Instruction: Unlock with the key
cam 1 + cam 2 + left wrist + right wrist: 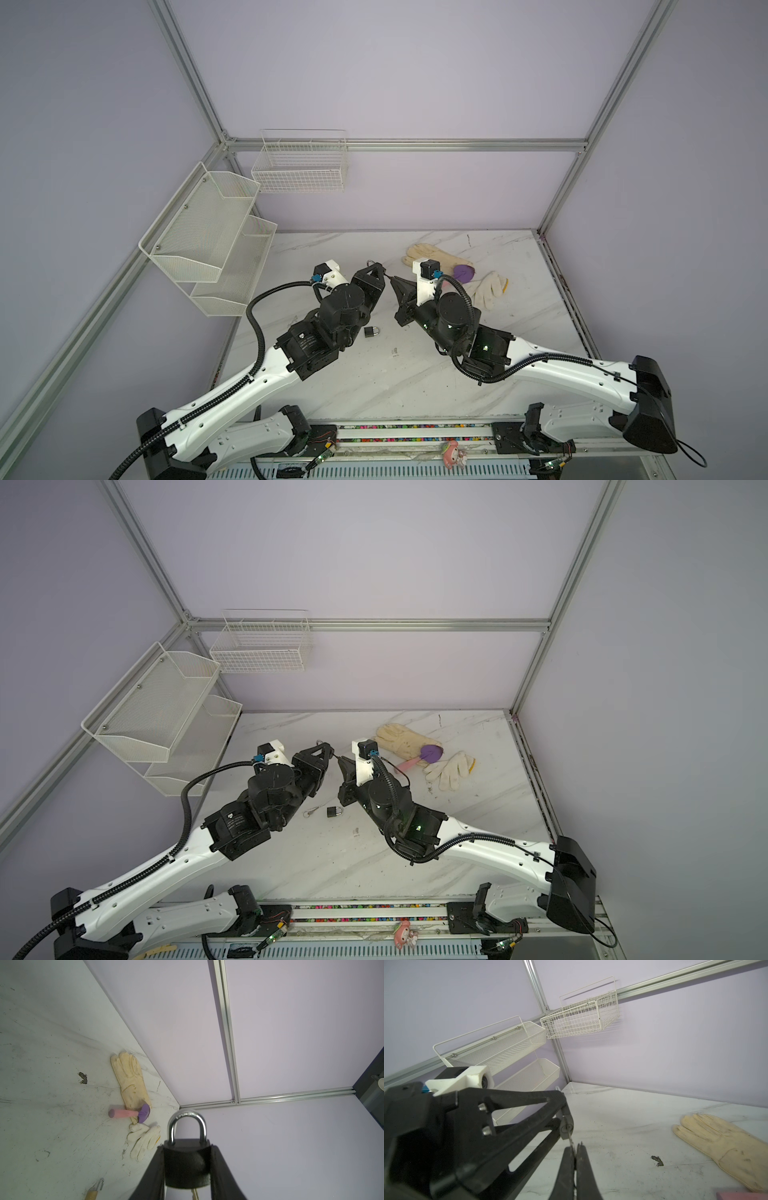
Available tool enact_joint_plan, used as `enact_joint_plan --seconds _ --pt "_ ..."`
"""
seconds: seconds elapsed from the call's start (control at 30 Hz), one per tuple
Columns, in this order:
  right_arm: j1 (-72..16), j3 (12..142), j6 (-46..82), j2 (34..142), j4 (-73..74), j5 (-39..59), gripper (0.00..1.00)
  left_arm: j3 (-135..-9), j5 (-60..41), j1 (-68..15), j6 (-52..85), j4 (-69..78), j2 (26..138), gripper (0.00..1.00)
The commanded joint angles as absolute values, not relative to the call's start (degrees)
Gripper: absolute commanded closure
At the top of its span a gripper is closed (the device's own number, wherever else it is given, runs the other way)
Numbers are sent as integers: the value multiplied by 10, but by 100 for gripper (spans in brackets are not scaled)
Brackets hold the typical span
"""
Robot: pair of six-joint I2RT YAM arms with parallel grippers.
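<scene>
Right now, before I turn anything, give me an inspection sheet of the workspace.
Surface: marble-pattern table, scuffed, one dark stain.
Job's things: black padlock raised off the table, shackle seated; key at its underside.
Clutter: spare padlock, leather glove, white glove, purple-and-pink toy.
Tools: left tool shut on black padlock; right tool shut on key.
Cables: black conduits along both arms, no snag seen.
Surroundings: mesh shelf and wire basket on the walls.
</scene>
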State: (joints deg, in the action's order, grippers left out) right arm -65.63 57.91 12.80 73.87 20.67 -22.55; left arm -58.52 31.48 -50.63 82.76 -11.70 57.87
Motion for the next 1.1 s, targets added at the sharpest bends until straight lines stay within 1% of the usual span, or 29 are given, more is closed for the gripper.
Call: enact_joint_plan --seconds 0.0,0.2,0.5,0.6,0.8,0.9,1.07 --pt "-665 571 124 717 225 -163 100 -554 245 -531 808 -64 559 100" --pt "-665 527 104 680 253 -153 100 -529 245 -530 819 -39 529 97" --pt "-665 484 74 659 287 -194 100 -507 229 -522 827 1 509 93" --pt "-665 471 70 651 309 -195 100 -502 224 -519 832 2 503 92" --pt "-665 465 55 649 305 -203 100 -505 226 -516 835 -13 503 93" --pt "-665 463 55 640 296 -205 100 -506 229 -512 839 -16 503 97" --pt "-665 457 62 626 271 -206 100 -507 227 -505 842 -6 506 99"
